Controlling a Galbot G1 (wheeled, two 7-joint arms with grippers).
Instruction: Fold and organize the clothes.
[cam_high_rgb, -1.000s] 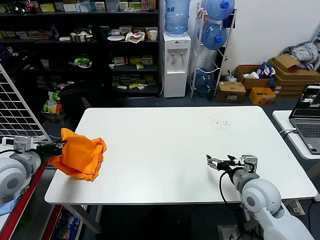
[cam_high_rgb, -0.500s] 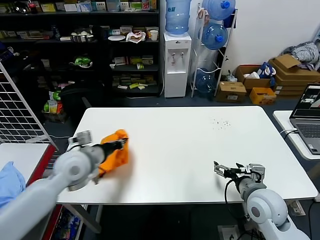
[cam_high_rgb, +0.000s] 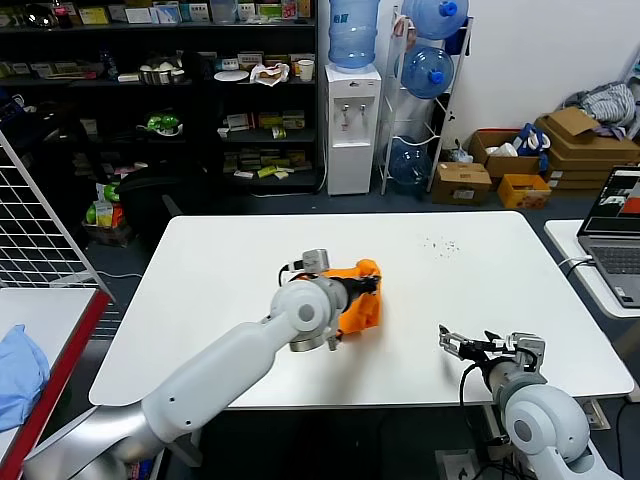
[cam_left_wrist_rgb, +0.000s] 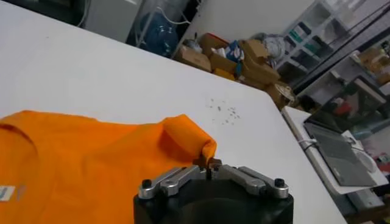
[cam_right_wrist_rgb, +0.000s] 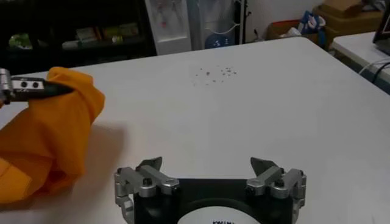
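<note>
Mid-table (cam_high_rgb: 250, 250), left claw (cam_left_wrist_rgb: 209, 165) pinching orange T-shirt (cam_high_rgb: 358, 305); laptop (cam_high_rgb: 618, 240) beside

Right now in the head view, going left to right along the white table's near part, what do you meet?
Bunched bright orange T-shirt pinched in the shut left gripper → bare white table → open right gripper.

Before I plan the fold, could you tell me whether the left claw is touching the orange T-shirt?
Touching. In the left wrist view, the left claw is shut on a bunched fold of the orange T-shirt; the right wrist view shows the same pinch from the side.
</note>
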